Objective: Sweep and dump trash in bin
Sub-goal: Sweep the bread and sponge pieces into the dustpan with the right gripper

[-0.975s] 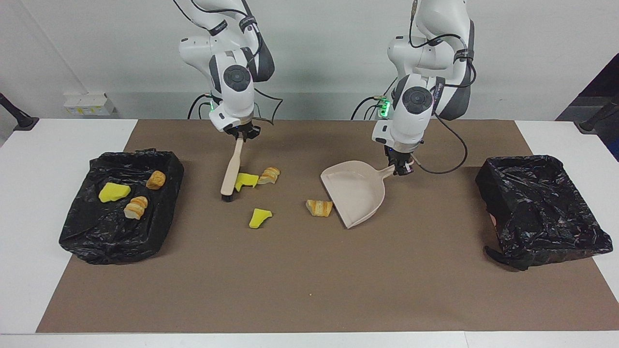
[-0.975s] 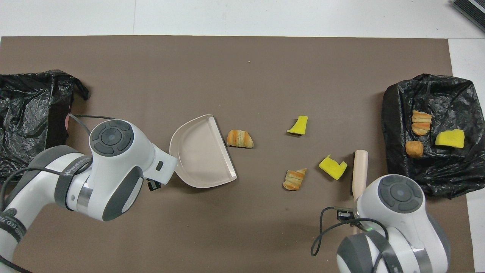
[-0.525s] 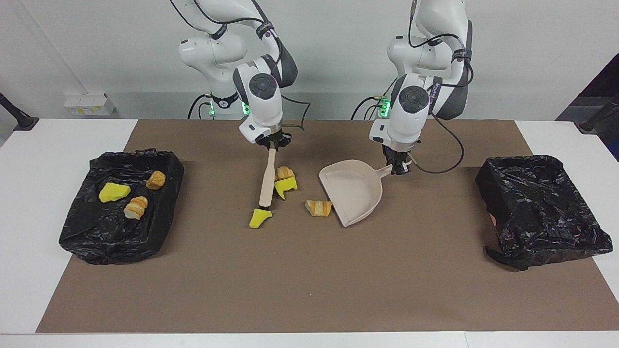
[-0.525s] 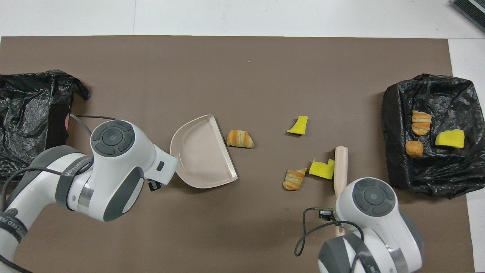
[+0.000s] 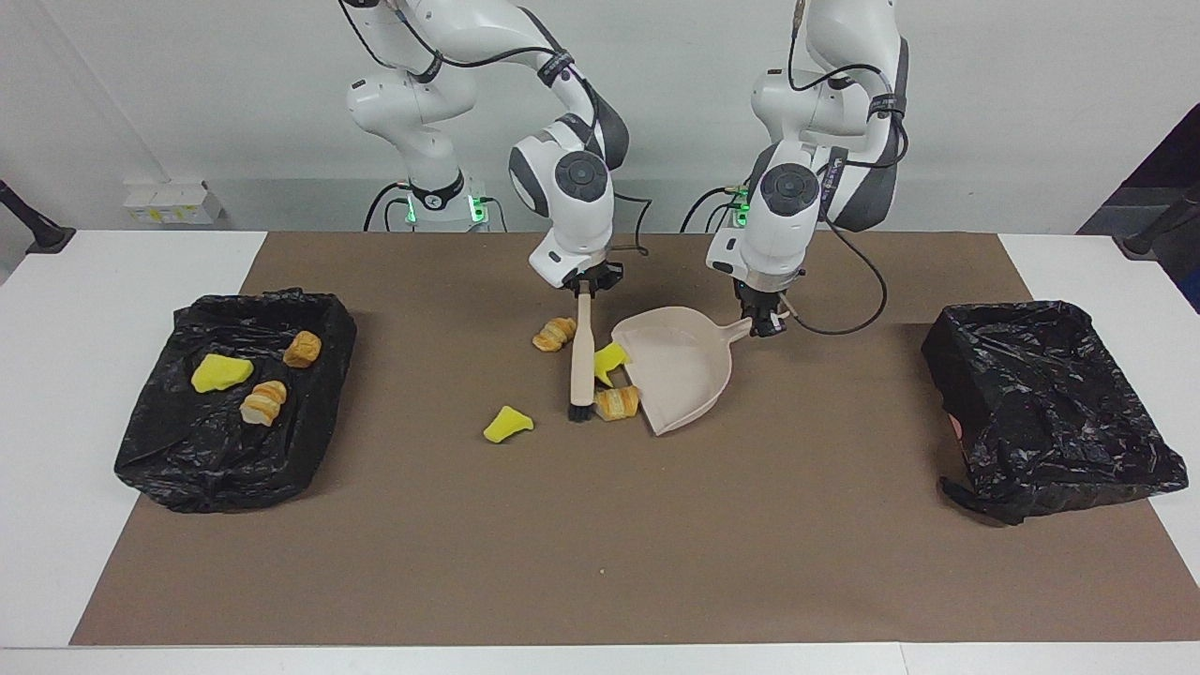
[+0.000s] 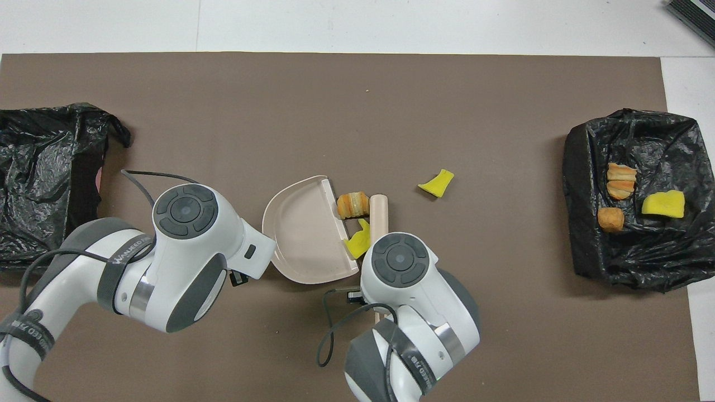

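**A:** Start at the right arm's end of the counter (image 5: 56, 375). What's in the black-lined bin (image 5: 187, 478)?

**B:** A binned sponge chunk (image 5: 220, 373), a round bread piece (image 5: 302, 349) and a striped bread piece (image 5: 263, 403). Four bits lie out on the brown mat (image 5: 600, 544).

**A:** Where are they?

**B:** A loose sponge chunk (image 5: 507, 425) lies alone, between that bin and the brush (image 5: 581, 361). A stray croissant piece (image 5: 554, 334) lies just beside the brush handle, nearer the robots. The right hand (image 5: 583, 281) is clamped on the handle's top, bristles down on the mat.

**A:** And at the dustpan (image 5: 680, 370)?

**B:** A second sponge chunk (image 5: 609, 361) and a croissant piece (image 5: 617, 402) lie between the bristles and its lip. The left hand (image 5: 764, 323) is closed on the dustpan's handle. The other bin (image 5: 1041, 394) looks empty.

**A:** How will they handle?

**B:** I'd say they're light and soft. The foam may spring or skid off, and the bread may roll. Push them low with the bristles rather than pinching them.
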`<state>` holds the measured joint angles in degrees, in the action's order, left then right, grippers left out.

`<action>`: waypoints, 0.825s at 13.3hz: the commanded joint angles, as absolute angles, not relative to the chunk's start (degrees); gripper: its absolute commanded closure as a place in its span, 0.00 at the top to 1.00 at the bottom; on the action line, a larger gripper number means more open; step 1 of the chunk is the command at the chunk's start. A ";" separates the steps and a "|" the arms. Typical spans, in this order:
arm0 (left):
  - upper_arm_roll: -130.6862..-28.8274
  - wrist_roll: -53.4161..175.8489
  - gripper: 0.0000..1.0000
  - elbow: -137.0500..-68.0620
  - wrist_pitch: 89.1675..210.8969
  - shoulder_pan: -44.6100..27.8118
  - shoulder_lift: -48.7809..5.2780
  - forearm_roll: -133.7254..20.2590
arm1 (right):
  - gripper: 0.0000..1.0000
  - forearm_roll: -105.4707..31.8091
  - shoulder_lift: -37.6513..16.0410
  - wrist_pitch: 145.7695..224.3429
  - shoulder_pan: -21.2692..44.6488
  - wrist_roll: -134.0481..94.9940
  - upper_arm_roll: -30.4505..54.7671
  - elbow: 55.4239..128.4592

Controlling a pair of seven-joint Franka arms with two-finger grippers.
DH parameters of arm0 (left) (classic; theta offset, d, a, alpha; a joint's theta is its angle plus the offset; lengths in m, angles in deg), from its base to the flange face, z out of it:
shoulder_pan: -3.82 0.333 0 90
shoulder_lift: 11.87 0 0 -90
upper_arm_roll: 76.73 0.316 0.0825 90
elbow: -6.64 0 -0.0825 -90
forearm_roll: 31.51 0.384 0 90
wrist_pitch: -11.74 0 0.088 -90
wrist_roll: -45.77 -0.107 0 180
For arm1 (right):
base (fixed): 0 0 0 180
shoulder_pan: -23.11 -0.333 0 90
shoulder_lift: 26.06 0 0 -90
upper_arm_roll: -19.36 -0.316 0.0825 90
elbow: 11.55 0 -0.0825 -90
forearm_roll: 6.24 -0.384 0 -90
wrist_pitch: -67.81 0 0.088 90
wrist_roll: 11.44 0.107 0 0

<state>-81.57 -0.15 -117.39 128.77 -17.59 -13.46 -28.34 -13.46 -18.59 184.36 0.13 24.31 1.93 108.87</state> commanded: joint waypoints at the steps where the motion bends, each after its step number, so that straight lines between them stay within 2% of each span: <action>1: -80.95 0.16 0.00 -117.20 128.98 -18.24 -13.27 -28.87 | 0.00 -15.12 -19.90 182.42 0.18 24.33 -2.95 108.42; 7: -80.95 0.16 0.00 -117.02 129.16 -18.16 -13.27 -28.87 | 0.00 -17.23 -24.47 179.08 0.09 25.03 -9.37 108.60; 11: -80.95 0.51 0.00 -117.02 129.51 -18.24 -13.27 -28.96 | 0.00 -19.07 -28.34 175.49 1.66 24.24 -8.77 108.25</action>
